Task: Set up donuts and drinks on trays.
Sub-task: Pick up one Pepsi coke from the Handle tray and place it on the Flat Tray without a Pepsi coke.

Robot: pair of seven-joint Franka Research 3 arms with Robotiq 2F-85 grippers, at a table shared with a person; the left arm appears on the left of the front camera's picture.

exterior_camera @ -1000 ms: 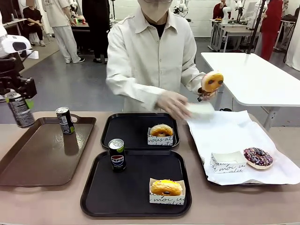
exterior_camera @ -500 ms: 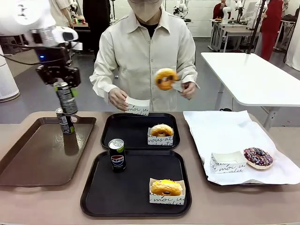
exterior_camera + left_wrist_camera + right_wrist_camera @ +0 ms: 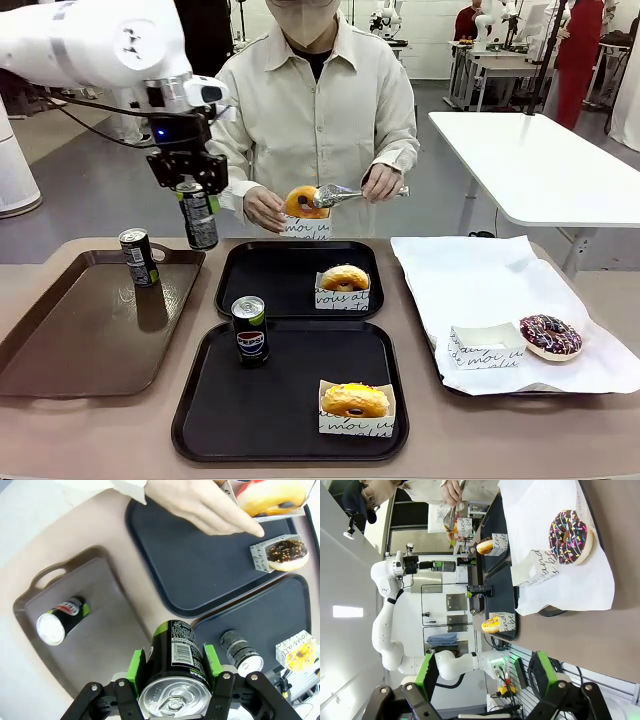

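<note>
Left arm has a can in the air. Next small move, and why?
Probably carry the can in the left pincer rightward and lower it onto the bare left half of the far black tray: it has a donut but no drink, while the near black tray has a Pepsi can and yellow donut.

A long brown tray [image 3: 70, 340] lies at left, white paper [image 3: 480, 290] at right.

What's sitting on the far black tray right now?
One donut in a white paper boat, toward the far black tray's near right corner. The donut covers the boat's inside, so whatever lies beneath it cannot be seen.
</note>
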